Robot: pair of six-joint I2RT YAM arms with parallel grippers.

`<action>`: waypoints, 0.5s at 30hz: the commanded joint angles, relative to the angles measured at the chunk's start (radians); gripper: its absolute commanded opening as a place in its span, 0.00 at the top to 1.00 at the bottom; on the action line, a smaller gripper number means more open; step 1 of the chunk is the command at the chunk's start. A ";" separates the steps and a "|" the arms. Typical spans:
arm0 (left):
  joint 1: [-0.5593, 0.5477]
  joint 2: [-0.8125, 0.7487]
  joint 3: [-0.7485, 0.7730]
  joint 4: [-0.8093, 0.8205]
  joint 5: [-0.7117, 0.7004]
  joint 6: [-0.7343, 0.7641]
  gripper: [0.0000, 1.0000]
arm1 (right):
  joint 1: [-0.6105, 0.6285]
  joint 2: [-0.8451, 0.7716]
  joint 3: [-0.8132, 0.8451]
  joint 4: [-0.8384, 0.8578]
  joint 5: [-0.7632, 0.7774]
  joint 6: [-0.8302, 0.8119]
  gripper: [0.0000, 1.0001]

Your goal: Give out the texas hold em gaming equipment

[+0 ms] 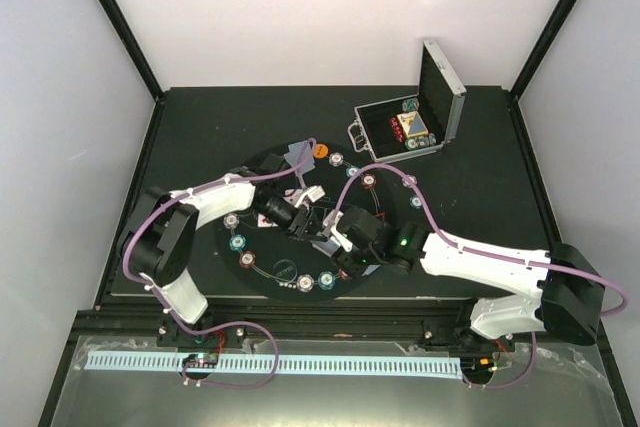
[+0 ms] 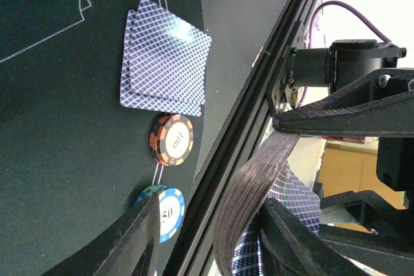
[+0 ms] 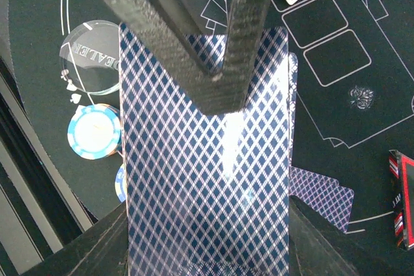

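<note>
**Mid-deal at the card surface.** Over the near half of the big round black felt mat (image 3: 369,153), the right tool (image 3: 207,224) is spread to about one card's width. It clasps a stack of grey-blue diamond-backed playing cards (image 3: 181,179) by the two long edges. The backs face up, and a second card's edge peeps out on one side.

The stack's long axis runs straight out along the right tool's reach. Its free short end points toward the printed card boxes at the mat's centre.

The left tool (image 3: 223,95) comes in from the opposite side, its tips over the middle of the top card. Whether it is closed I cannot tell. From the right wrist its fingers seem to meet on the card, while its own camera shows them apart with nothing clearly held.

Below the stack lie a clear round dealer button (image 3: 90,53) and a blue-and-white poker chip (image 3: 95,132). Two dealt face-down cards (image 2: 165,56) overlap at the far rim, just beside an orange-and-black chip (image 2: 172,139).

These cards look feather-light, thin, springy and glossy, judging by the glare. The top one should slide off readily, and a hard squeeze across the width would likely bow the stack or fan it. The free short end looks the sensible place to pinch a single card.
</note>
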 commanded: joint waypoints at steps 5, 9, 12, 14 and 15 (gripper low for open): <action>0.033 0.005 0.026 -0.043 -0.012 0.044 0.63 | 0.007 -0.031 -0.003 0.023 0.004 -0.006 0.44; 0.040 -0.002 0.026 -0.049 0.005 0.047 0.73 | 0.007 -0.030 -0.005 0.023 0.005 -0.005 0.44; 0.044 -0.009 0.025 -0.049 0.032 0.047 0.82 | 0.006 -0.032 -0.006 0.024 0.008 -0.003 0.45; 0.047 -0.014 0.024 -0.050 0.039 0.048 0.87 | 0.006 -0.033 -0.009 0.025 0.008 -0.003 0.45; 0.049 -0.017 0.024 -0.051 0.042 0.049 0.90 | 0.007 -0.035 -0.010 0.025 0.010 -0.001 0.45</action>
